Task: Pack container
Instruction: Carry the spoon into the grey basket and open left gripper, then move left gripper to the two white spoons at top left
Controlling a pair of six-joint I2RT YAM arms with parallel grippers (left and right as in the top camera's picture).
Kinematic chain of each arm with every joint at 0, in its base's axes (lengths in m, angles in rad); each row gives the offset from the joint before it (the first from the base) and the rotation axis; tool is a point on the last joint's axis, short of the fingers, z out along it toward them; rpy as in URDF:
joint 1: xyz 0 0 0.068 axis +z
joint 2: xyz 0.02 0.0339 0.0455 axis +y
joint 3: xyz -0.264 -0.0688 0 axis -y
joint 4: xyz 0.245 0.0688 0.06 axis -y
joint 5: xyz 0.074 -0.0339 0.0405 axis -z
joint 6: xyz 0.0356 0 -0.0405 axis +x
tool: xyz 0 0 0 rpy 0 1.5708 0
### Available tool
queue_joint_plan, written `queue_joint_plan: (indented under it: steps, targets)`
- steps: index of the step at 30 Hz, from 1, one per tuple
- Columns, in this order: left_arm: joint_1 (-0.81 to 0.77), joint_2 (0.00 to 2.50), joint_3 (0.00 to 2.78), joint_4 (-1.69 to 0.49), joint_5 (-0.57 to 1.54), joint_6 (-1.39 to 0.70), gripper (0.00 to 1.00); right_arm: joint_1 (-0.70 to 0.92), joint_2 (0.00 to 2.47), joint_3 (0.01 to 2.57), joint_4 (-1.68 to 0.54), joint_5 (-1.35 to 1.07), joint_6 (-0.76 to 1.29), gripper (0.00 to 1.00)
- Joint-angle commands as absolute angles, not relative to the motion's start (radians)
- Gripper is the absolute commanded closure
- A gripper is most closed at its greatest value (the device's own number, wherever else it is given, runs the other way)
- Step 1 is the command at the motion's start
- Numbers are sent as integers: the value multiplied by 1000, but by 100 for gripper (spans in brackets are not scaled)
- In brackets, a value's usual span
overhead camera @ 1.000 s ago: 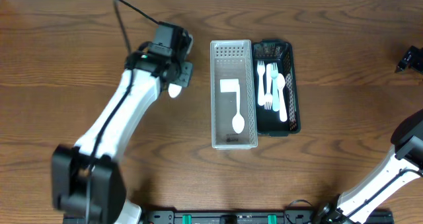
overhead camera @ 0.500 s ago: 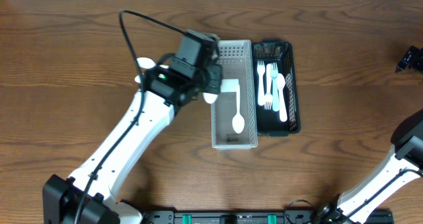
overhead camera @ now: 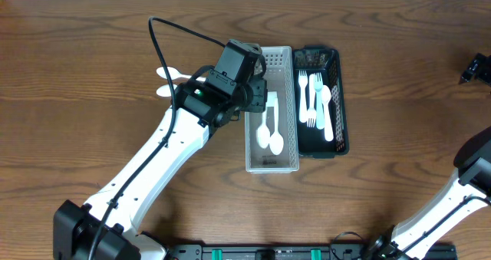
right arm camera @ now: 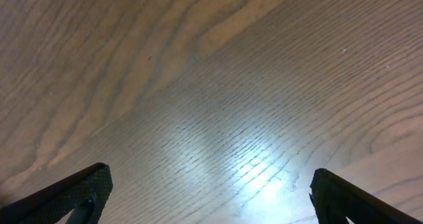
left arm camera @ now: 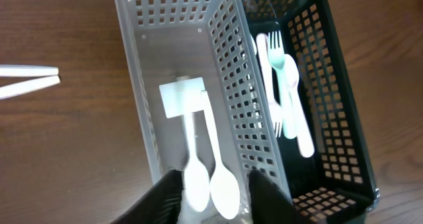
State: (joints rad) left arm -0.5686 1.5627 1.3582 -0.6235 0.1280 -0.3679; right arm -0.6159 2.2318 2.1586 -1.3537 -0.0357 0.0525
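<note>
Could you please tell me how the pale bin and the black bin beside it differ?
The pale bin is translucent white and longer; the black bin is dark and shorter. The pale bin holds two spoons; the black bin holds forks among its cutlery. Both are perforated rectangles standing side by side.

The left arm (overhead camera: 192,126) overhangs the clear bin (overhead camera: 271,162); the black bin (overhead camera: 322,146) beside lies uncovered.

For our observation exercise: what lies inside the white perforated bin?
Two white spoons and a white square card. The left gripper covers part of the bin floor.
</note>
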Motion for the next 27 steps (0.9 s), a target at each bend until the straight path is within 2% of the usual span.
queue_joint_plan:
  steps: [1, 3, 4, 8, 13, 16, 22, 25, 27]
  targets:
    - [-569, 1574, 1376, -622, 147, -379, 50, -614, 2207, 2157, -1354, -33, 67, 1]
    - [-569, 1574, 1376, -612, 146, -379, 47, -614, 2207, 2157, -1354, -33, 67, 1]
    - [-567, 1574, 1376, -603, 145, -374, 40, -614, 2207, 2157, -1354, -33, 67, 1]
    - [-542, 1570, 1376, -576, 112, -276, 2, -614, 2207, 2157, -1354, -33, 67, 1]
    - [-440, 1568, 1376, -597, -140, -261, 2, -614, 2207, 2157, -1354, -33, 67, 1]
    - [-353, 1570, 1372, -598, -169, -202, 2, -614, 2207, 2157, -1354, -33, 67, 1]
    - [-218, 1602, 1361, -596, -169, 234, 2, -614, 2207, 2157, -1354, -33, 67, 1]
    - [-174, 1640, 1361, -584, -168, 199, 2, -614, 2207, 2157, -1354, -33, 67, 1]
    - [-157, 1670, 1361, -585, -168, 60, 2, -614, 2207, 2157, -1354, -33, 67, 1]
